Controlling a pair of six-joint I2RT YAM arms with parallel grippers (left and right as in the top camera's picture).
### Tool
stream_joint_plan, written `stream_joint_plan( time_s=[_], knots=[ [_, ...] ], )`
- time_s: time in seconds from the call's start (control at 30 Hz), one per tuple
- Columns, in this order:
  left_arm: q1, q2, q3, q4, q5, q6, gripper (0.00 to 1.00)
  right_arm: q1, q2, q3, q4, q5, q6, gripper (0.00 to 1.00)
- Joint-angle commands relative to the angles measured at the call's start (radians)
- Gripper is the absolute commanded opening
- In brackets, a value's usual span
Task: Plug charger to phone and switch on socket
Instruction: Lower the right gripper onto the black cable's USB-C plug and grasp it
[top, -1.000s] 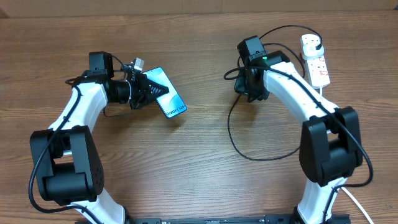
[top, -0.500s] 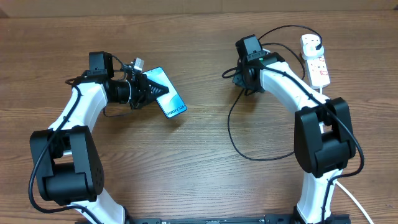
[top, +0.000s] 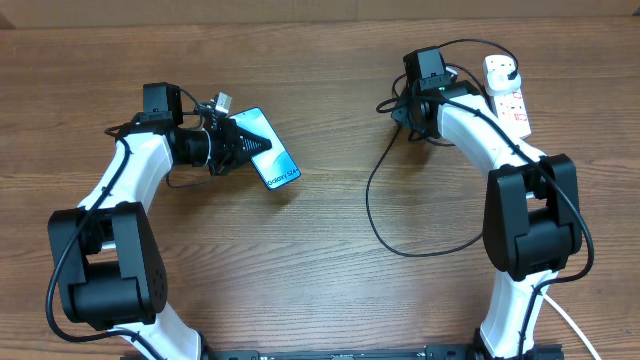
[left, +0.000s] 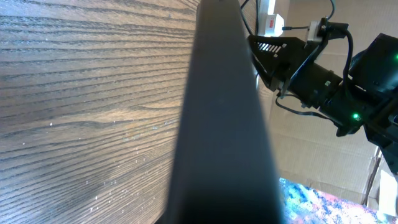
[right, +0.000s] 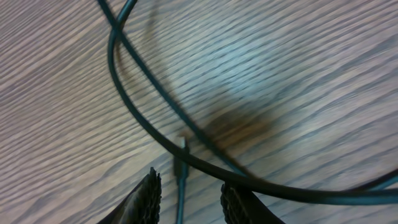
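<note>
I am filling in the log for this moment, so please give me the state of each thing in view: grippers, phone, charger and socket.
left gripper: shut on the phone's edge.
right gripper: open, over the charger's tip.
phone: held, screen showing, nothing plugged in.
charger: plug in the socket, connector tip loose.
socket: plug inserted; switch position cannot be told.
</note>
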Motion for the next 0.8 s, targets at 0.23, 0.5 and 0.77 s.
stream_joint_plan(
  time_s=[0.23, 0.5, 0.77],
  knots=[
    [-0.002, 0.001, 0.004, 0.006, 0.031, 0.007, 0.04, 0.017, 0.071, -0.003, 0.046, -0.027, 0.000, 0.28],
    [-0.002, 0.001, 0.004, 0.025, 0.031, 0.007, 0.04, 0.016, 0.086, -0.003, 0.054, -0.035, 0.003, 0.29],
    [-0.002, 0.001, 0.004, 0.032, 0.031, -0.015, 0.04, 0.018, 0.125, -0.003, 0.054, -0.047, 0.003, 0.29]
  ],
)
